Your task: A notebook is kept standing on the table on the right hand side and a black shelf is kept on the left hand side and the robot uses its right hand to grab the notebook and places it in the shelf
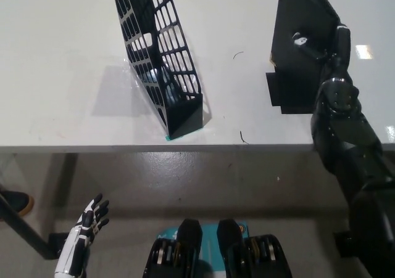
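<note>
The black right arm comes up from the bottom right and reaches far out ahead. It bends a little at the wrist. The black right hand is at the end of it, high up on the right side. It is dark, so I cannot tell if its fingers are closed or apart.

The white left hand hangs low at the bottom left, down by the robot's side. Its fingers are spread apart and it holds nothing. The white wrist points down below it.

R hand on upright notebook — shelf well left
</note>
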Tool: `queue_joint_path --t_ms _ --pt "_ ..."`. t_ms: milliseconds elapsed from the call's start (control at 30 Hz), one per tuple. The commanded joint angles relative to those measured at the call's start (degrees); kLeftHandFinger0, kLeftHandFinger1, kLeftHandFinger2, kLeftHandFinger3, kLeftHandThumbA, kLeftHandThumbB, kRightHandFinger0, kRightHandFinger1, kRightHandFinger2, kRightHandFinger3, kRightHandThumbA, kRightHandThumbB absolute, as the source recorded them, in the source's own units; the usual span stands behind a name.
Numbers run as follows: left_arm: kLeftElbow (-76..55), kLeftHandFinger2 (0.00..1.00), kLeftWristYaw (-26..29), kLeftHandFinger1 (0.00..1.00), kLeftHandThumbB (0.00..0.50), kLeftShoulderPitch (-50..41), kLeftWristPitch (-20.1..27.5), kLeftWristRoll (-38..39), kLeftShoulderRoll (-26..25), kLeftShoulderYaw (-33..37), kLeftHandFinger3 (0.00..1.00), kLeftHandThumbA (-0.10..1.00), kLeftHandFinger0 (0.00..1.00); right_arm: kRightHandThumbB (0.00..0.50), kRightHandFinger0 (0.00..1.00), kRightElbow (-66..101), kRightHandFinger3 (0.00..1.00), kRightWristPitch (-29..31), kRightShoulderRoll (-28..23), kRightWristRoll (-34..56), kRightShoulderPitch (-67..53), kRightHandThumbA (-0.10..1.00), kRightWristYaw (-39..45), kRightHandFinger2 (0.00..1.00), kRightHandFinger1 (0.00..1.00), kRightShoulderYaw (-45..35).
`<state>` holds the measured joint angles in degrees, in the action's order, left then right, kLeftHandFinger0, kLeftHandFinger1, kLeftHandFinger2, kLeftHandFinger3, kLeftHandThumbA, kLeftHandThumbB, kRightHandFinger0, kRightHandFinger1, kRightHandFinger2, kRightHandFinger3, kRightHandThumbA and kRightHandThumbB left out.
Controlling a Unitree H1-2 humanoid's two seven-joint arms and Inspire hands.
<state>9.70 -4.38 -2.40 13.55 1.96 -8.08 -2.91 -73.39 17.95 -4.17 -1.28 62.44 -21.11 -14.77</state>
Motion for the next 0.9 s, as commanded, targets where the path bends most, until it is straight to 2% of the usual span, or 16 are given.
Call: queue_joint_path --t_ms 0,33,167,267,400,567,600,633,667,767,833,867 --pt "-1.46 1.0 -0.68 1.0 0.072 0.41 1.51 0.77 -0.3 0.05 1.0 1.0 1.0 0.09 0.0 0.14 0.35 8.45 0.93 -0.15 5.84 -0.1 -9.36 0.28 0.0 0.71" --pt "-1.45 1.0 -0.6 1.0 0.081 0.38 1.6 0.43 -0.4 0.1 1.0 1.0 1.0 0.112 0.0 0.07 0.37 8.38 0.92 -1.58 5.61 -0.1 -10.73 0.28 0.0 1.92" --pt "-1.69 1.0 -0.88 1.0 0.084 0.26 1.1 0.81 -0.5 0.11 1.0 1.0 1.0 0.115 0.0 -0.29 0.51 8.8 1.14 -2.15 5.15 -0.1 -13.23 0.37 0.0 3.62" --pt "-2.02 1.0 -1.01 1.0 0.096 0.16 0.78 0.82 -0.58 0.15 1.0 1.0 1.0 0.105 0.0 -0.24 0.54 8.93 1.03 -1.75 4.85 -0.1 -13.48 0.41 0.02 4.29" --pt "-1.49 1.0 -0.81 1.0 0.125 0.65 0.94 0.23 -0.71 0.0 1.0 1.0 1.0 0.11 0.0 3.7 0.52 8.98 0.85 -2.3 3.98 -0.1 -13.52 0.4 0.01 5.69" --pt "-1.11 1.0 -0.89 1.0 0.119 0.7 1.57 0.34 -0.57 -0.03 1.0 1.0 1.0 0.106 0.0 13.28 0.55 8.98 0.84 -5.66 2.49 -0.1 -15.23 0.38 0.0 8.69" --pt "-1.29 1.0 -0.89 1.0 0.117 0.63 1.44 0.39 -0.49 -0.02 1.0 1.0 1.0 0.08 0.0 19.97 0.59 7.84 1.06 -6.33 1.17 -0.1 -13.82 0.39 0.0 9.23" --pt "-1.3 1.0 -0.88 1.0 0.116 0.63 1.44 0.42 -0.46 -0.03 1.0 1.0 1.0 0.079 0.0 22.2 0.6 7.01 1.16 -6.45 0.68 -0.1 -13.49 0.4 0.0 9.39" --pt "-1.79 1.0 -0.74 1.0 0.125 0.5 0.87 0.23 -0.4 0.0 1.0 1.0 1.0 0.092 0.0 27.32 0.6 5.1 0.87 -10.26 -0.15 -0.1 -15.14 0.4 0.0 11.0" --pt "-1.62 1.0 -1.04 1.0 0.144 0.5 1.07 0.58 -0.45 0.02 1.0 1.0 1.0 0.112 0.0 39.6 0.65 -0.84 1.43 -12.66 -2.01 -0.1 -13.76 0.49 0.05 12.12" --pt "-1.26 1.0 -1.15 1.0 0.13 0.93 1.18 0.63 -0.72 -0.06 1.0 1.0 1.0 0.12 0.0 48.58 0.7 -2.83 2.04 -15.24 -2.82 -0.1 -12.79 0.59 0.14 13.34" --pt "-1.25 1.0 -1.14 1.0 0.128 0.94 1.19 0.63 -0.7 -0.06 1.0 1.0 1.0 0.12 0.0 49.46 0.72 -3.22 2.1 -15.4 -2.95 -0.1 -12.67 0.61 0.16 13.48"
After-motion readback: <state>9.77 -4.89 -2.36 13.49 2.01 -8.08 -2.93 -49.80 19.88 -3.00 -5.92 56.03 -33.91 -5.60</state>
